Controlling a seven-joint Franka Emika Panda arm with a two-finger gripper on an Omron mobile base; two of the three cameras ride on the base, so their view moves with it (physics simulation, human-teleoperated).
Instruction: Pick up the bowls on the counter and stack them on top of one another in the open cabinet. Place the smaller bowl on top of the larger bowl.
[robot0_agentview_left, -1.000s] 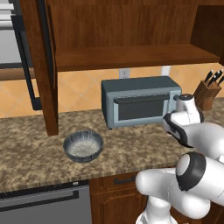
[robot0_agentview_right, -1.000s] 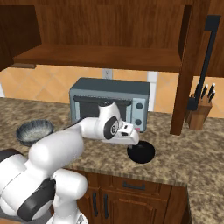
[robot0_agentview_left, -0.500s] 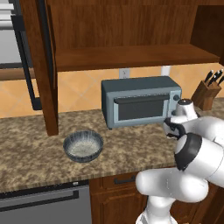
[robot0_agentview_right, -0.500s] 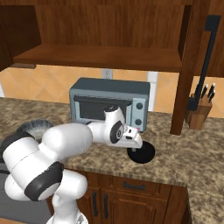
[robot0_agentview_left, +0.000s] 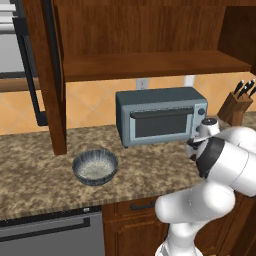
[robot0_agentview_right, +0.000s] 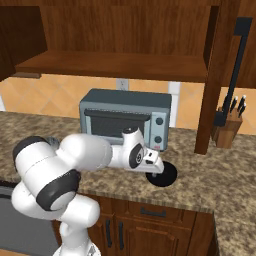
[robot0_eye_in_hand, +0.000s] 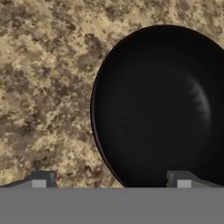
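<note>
The smaller bowl (robot0_eye_in_hand: 162, 109), plain black, sits on the speckled granite counter (robot0_eye_in_hand: 43, 65) right under my gripper (robot0_eye_in_hand: 111, 180). The gripper is open: one fingertip (robot0_eye_in_hand: 41, 179) hangs over bare counter and the other over the bowl's inside, so the near rim lies between them. In the right base view the gripper (robot0_agentview_right: 159, 169) hovers low over the black bowl (robot0_agentview_right: 167, 176), in front of the toaster oven. The larger bowl (robot0_agentview_left: 95, 166), grey speckled, stands further left on the counter (robot0_agentview_left: 40, 185). Above, the open cabinet's shelf (robot0_agentview_left: 150, 65) is bare.
A grey toaster oven (robot0_agentview_left: 160, 115) stands against the wall behind both bowls. A knife block (robot0_agentview_right: 227, 132) is at the far right. The tall cabinet door (robot0_agentview_right: 210, 85) hangs open down to the counter just right of the black bowl, and the other door (robot0_agentview_left: 47, 75) stands left of the grey bowl.
The arm has reached forward and down, bringing the hand lower over the black bowl. The jaws have stayed open. Neither bowl has moved.
</note>
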